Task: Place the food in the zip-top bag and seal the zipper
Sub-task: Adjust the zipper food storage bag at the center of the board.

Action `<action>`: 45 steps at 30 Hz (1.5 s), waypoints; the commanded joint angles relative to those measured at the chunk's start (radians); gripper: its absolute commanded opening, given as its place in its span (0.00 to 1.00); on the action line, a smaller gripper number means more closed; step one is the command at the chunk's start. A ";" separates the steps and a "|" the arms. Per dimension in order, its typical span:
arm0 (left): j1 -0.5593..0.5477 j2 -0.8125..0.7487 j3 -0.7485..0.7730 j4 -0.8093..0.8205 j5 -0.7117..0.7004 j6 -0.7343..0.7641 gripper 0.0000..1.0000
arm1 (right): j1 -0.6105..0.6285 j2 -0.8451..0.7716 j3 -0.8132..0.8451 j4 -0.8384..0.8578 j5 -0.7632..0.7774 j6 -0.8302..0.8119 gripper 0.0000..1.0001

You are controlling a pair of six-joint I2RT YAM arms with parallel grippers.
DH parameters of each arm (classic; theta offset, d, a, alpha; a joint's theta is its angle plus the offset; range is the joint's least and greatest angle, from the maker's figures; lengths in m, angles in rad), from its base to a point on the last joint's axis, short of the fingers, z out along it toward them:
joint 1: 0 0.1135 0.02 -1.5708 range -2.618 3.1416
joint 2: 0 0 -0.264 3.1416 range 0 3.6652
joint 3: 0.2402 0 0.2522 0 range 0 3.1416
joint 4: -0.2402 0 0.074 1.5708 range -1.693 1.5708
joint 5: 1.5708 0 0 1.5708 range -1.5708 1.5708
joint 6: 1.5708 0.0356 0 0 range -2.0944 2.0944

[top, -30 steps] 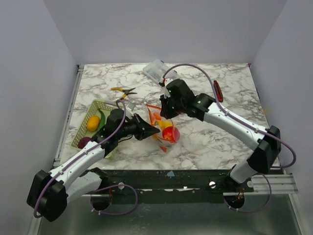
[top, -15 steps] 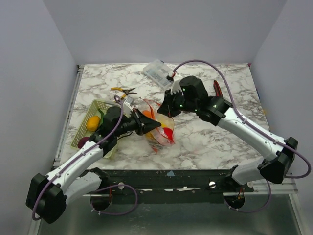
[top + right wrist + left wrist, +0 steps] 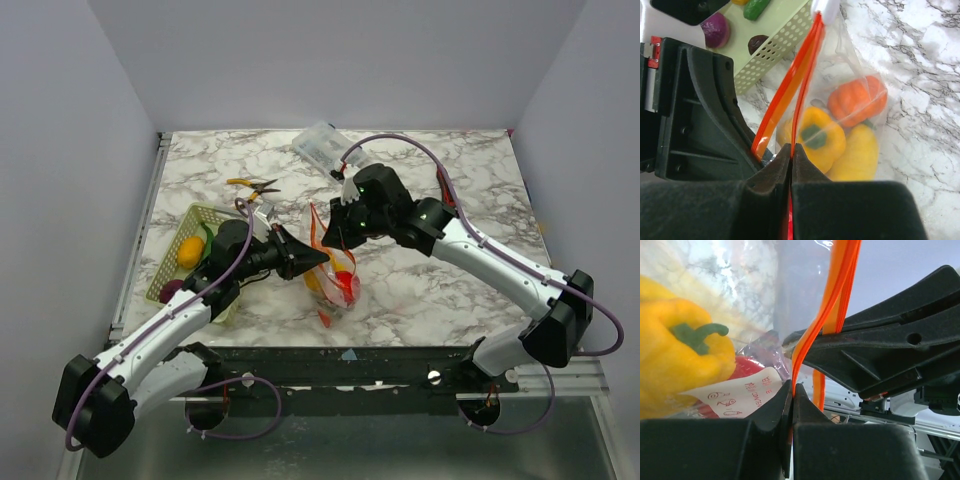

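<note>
The clear zip-top bag (image 3: 335,285) hangs between my two grippers, just above the table. Inside it are a yellow pepper (image 3: 817,136), an orange toy (image 3: 857,100), a yellow lemon (image 3: 859,156) and a red piece (image 3: 747,367). The red-orange zipper (image 3: 800,75) runs up to a white slider (image 3: 826,9); its two strips lie close together, with a narrow gap. My left gripper (image 3: 320,262) is shut on one zipper strip (image 3: 832,300). My right gripper (image 3: 336,238) is shut on the other strip, facing the left one.
A pale green mesh basket (image 3: 215,213) with a yellow, a green and a purple toy stands at the left. Yellow-handled pliers (image 3: 252,186) lie behind it. A clear lidded box (image 3: 322,143) is at the back. A dark-red knife (image 3: 445,186) lies at the right.
The bag came up off the table. Its mouth spread wide half a second ago and has now drawn narrow. My right gripper swung out and came back toward the left one.
</note>
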 commanded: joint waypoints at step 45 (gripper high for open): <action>0.115 -0.101 0.016 -0.118 0.005 0.207 0.57 | 0.284 -0.137 -0.265 0.237 0.589 -0.423 0.00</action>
